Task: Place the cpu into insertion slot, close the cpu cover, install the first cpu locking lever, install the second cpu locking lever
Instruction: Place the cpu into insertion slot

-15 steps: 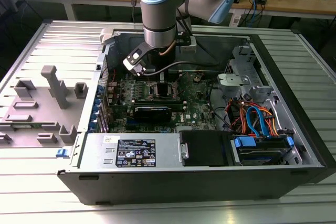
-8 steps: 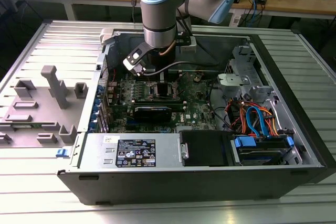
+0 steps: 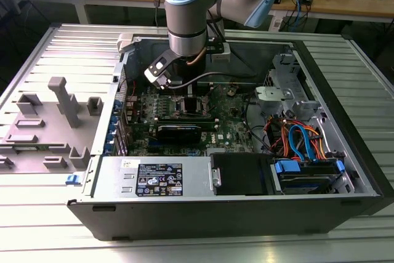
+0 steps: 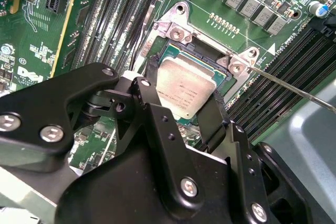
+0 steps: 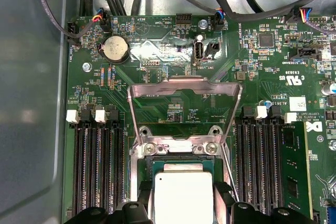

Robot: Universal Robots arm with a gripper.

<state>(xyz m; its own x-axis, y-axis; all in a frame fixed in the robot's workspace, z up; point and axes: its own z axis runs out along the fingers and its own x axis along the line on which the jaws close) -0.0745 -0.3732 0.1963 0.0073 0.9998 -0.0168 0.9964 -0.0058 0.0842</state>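
Observation:
The cpu [image 4: 186, 90], a flat square chip with a dull silver top, sits at the insertion slot [image 5: 176, 148], whose silver rim and screws show just beyond it. My gripper [image 4: 185, 94] has a black finger against each of two opposite chip edges, shut on the chip. I cannot tell whether the chip rests fully in the socket. The cpu cover [image 5: 184, 88], a thin silver frame, stands flipped up away from the socket. A thin wire locking lever [image 4: 294, 88] sticks out beside the socket. In the exterior view my gripper [image 3: 189, 100] reaches down into the open computer case.
Long black memory slots [image 5: 97, 171] flank the socket on both sides. The case wall [image 5: 31, 103] is close by. A power supply [image 3: 160, 180], coloured cables [image 3: 301, 140] and a drive cage fill the case's near side. A grey fixture [image 3: 58, 97] lies on the exterior view's left.

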